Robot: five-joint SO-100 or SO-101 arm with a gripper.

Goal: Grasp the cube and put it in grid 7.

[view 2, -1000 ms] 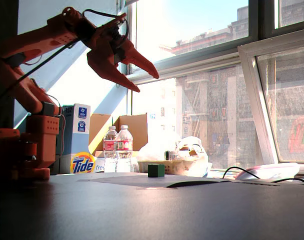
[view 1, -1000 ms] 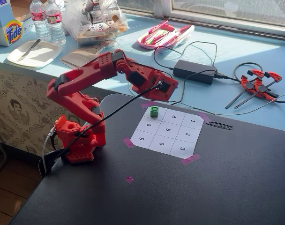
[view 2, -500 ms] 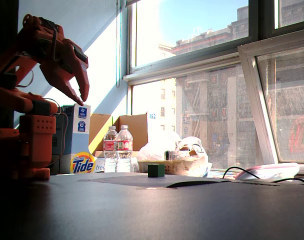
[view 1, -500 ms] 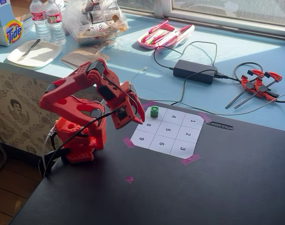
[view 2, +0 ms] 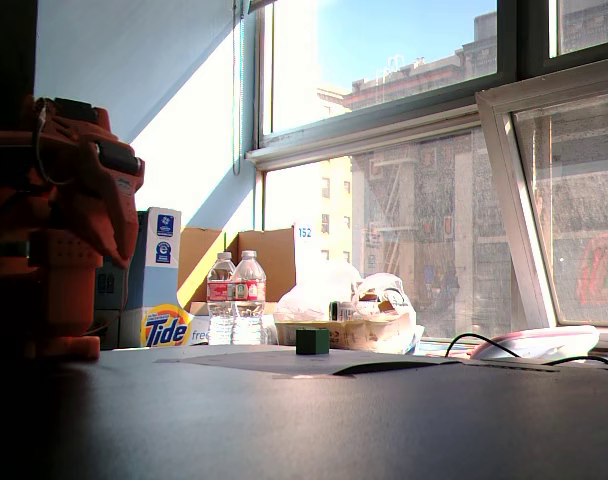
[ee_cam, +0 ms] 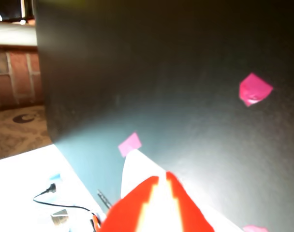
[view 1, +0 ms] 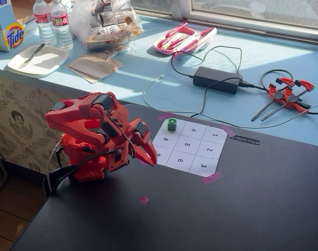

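The red two-finger gripper (view 1: 150,159), fingers pressed together and empty, hung folded low just short of the white numbered paper sheet (view 1: 189,146); beyond it, the small bright green cube (view 1: 172,124) sat in corner cell 7 (view 1: 174,127), apparently delivered

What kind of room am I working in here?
Likely a home or hobby workspace by a city window: a Tide box, water bottles and a used plate share the sill; buildings show outside.
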